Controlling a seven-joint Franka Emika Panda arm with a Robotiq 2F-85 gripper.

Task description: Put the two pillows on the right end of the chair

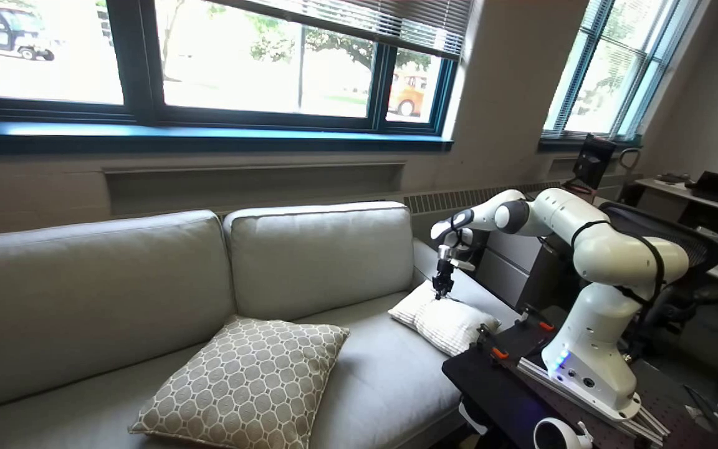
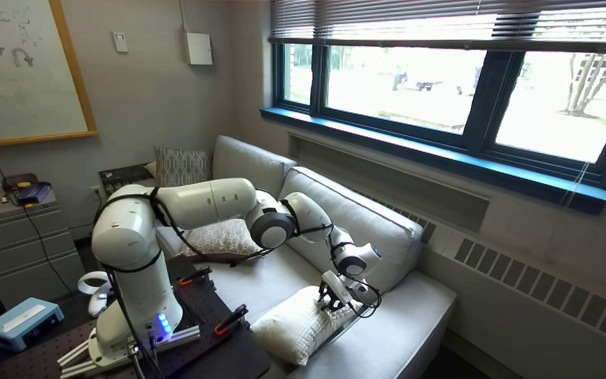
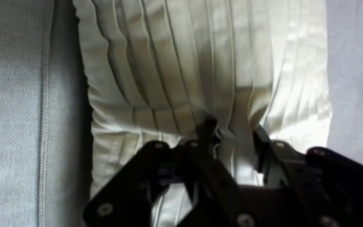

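The cream-white pillow lies on the seat of the long grey-beige chair, against the armrest at its right end. My gripper reaches down onto the pillow from above. In the wrist view, pleated cloth bunches up between the two fingers of the gripper, one finger on each side of the folds. Part of the fingertips is sunk in the cloth. The large tan pillow with white lattice lies flat on the seat, well apart from the gripper; in an exterior view the arm partly covers this tan pillow.
Another patterned cushion stands at the chair's far end. Two big back cushions line the chair. The black mounting table, with orange-tipped clamps, is close to the seat front. The armrest borders the cream-white pillow.
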